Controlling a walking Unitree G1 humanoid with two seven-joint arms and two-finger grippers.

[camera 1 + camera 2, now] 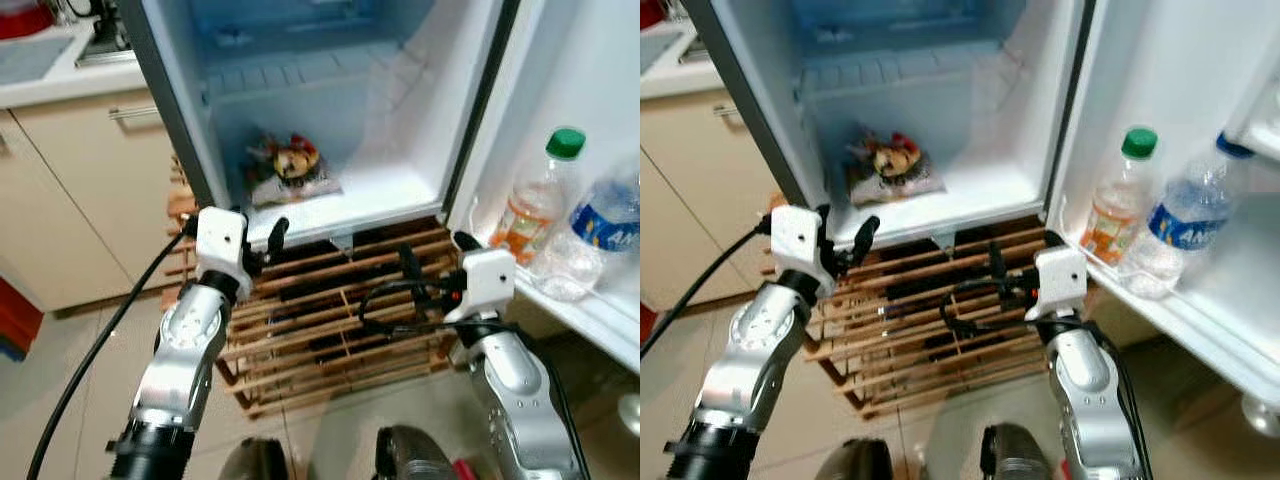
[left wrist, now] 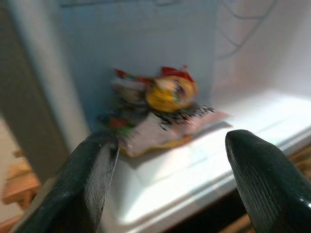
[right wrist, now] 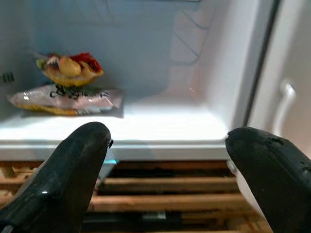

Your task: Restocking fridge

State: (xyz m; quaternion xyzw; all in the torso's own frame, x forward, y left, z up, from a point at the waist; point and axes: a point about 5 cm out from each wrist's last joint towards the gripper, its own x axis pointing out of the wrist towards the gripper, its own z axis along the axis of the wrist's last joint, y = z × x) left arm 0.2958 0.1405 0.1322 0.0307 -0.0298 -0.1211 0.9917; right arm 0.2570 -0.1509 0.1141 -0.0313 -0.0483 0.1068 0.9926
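The fridge (image 1: 395, 190) stands open. On its lowest white floor, at the back left, lies a colourful food packet (image 1: 290, 170) with a yellow and red pack on top of a flat pink-white bag. My left gripper (image 1: 262, 245) is open and holds nothing, just in front of the fridge's lower front edge and pointing at the packet (image 2: 160, 111). My right gripper (image 1: 436, 255) hangs open with nothing in it, in front of the lower right corner of the fridge, and the packet (image 3: 68, 82) lies well off to its left.
On the open door's shelf (image 1: 600, 310) at the right stand a green-capped bottle (image 1: 535, 205) with an orange label and a blue-labelled water bottle (image 1: 590, 235). A wooden slatted rack (image 1: 330, 330) sits under the fridge. Beige cabinets (image 1: 80, 190) stand to the left.
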